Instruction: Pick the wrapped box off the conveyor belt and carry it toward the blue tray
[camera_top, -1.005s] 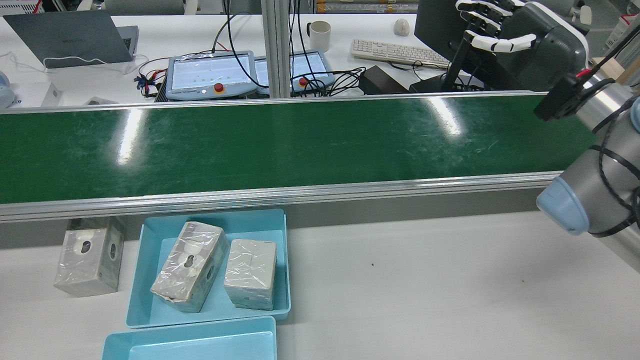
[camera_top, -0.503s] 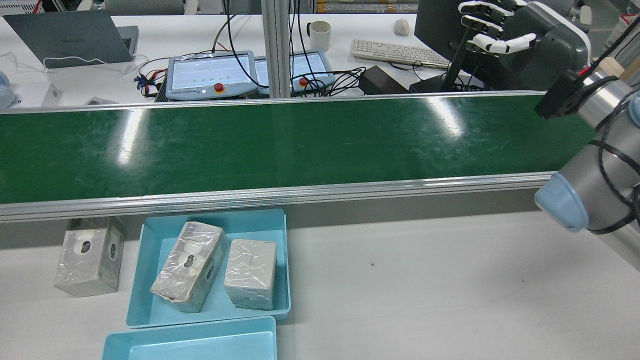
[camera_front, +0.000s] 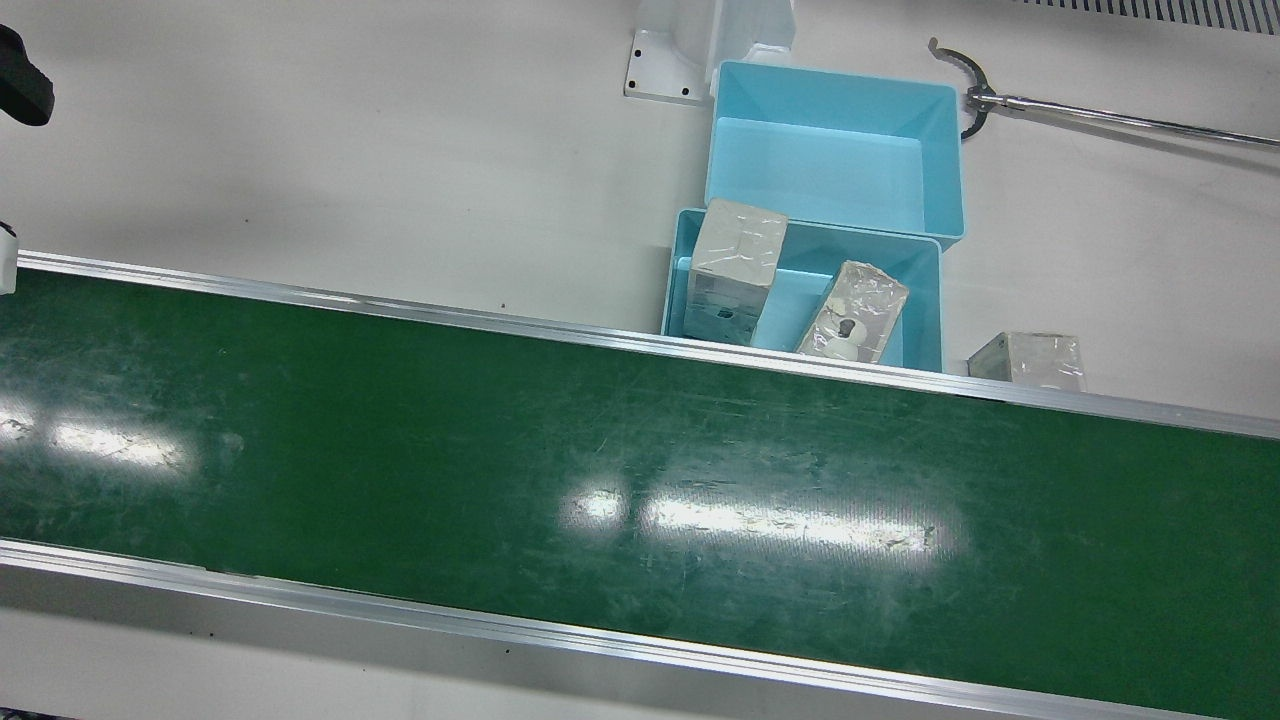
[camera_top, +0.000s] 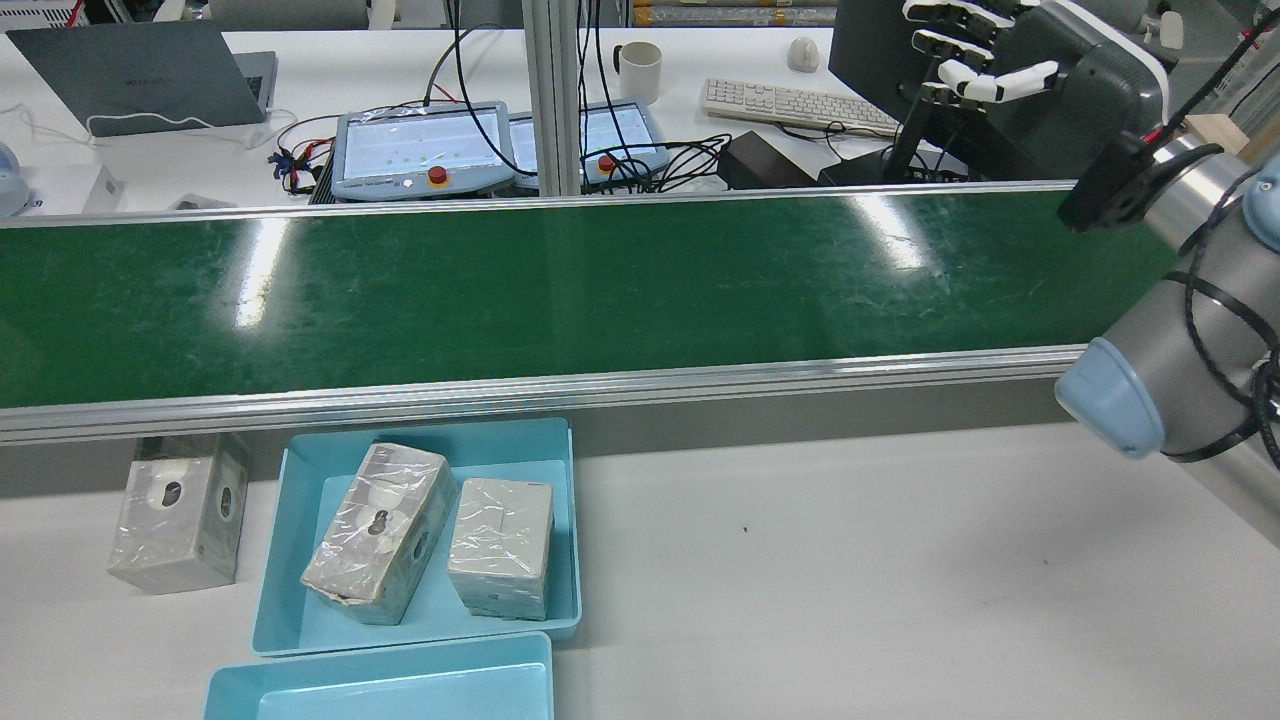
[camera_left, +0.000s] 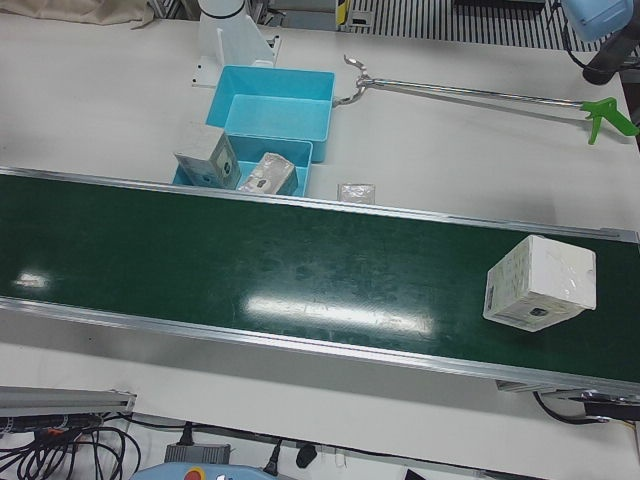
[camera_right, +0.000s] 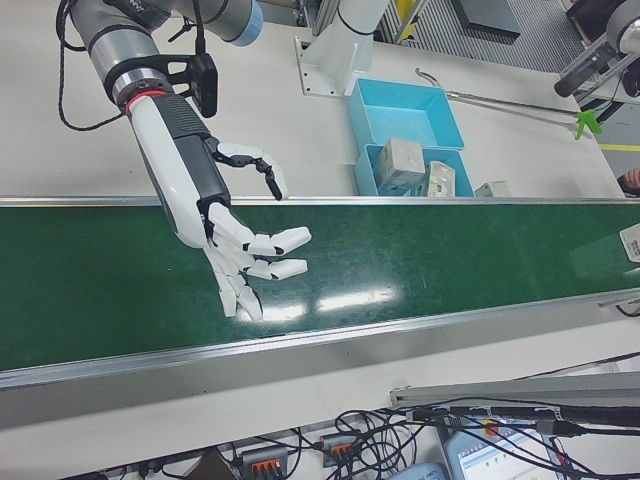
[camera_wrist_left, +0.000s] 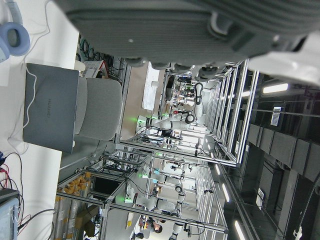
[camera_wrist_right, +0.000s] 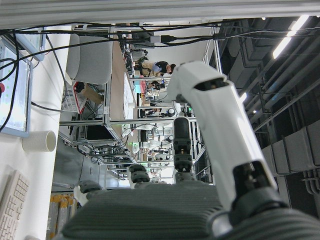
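The wrapped box (camera_left: 540, 283), white and cube-like, lies on the green conveyor belt (camera_left: 250, 270) at the right end of the left-front view; a sliver shows in the right-front view (camera_right: 632, 241). My right hand (camera_right: 235, 255) hangs open and empty, fingers spread, above the belt's other end, far from the box; it also shows in the rear view (camera_top: 1040, 70). The blue tray (camera_top: 570, 520) beside the belt holds two wrapped boxes (camera_top: 378, 530). Of my left hand only the dark palm (camera_wrist_left: 175, 25) shows, raised high with nothing under it.
A second, empty blue tray (camera_top: 380, 690) sits against the first. Another wrapped box (camera_top: 180, 510) stands on the table beside the tray. A long grabber tool (camera_left: 480, 95) lies on the table beside the trays. Desks with laptop and pendants lie beyond the belt.
My right arm and hand have shifted slightly to the left over the belt's end, the hand still open. Nothing else has moved.
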